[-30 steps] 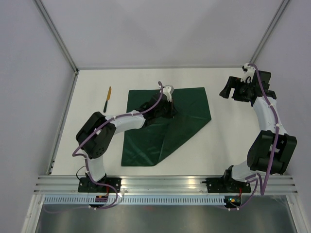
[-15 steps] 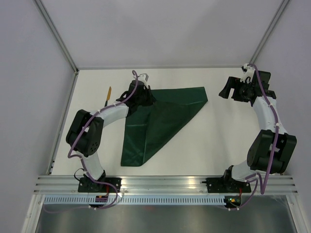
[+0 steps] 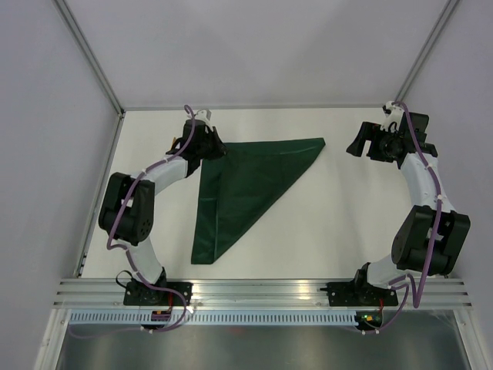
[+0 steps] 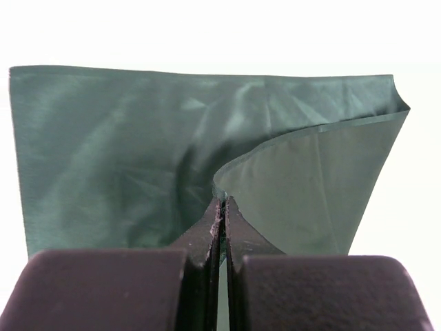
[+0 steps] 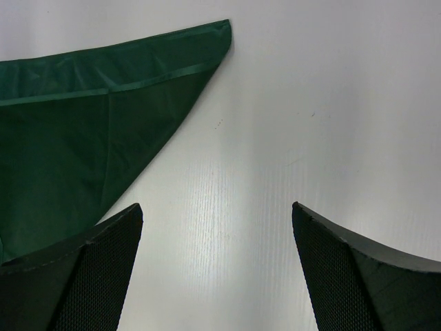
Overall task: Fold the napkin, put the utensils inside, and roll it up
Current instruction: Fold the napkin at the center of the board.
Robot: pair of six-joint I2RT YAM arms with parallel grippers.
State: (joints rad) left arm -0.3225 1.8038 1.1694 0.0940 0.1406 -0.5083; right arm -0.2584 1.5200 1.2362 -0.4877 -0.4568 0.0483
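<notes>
Starting at the napkin's (image 3: 246, 181) far-left corner: pinched there in the left gripper (image 3: 209, 148), jaws pressed fully together on a thin corner of green cloth. Held just above the layer underneath, by the look of it, to set corner on corner and square off a diagonal fold. Across the middle, lying as a flat triangle on the table (image 3: 347, 231), one tip pointing right, another toward the near side; top layer curling up loosely by the pinch in the left wrist view. Beyond the napkin's right tip, hovering well clear: right gripper (image 3: 360, 145), fingers spread wide, gripping nothing, probably parked to leave the fold room. No utensils to be made out beside the napkin.
</notes>
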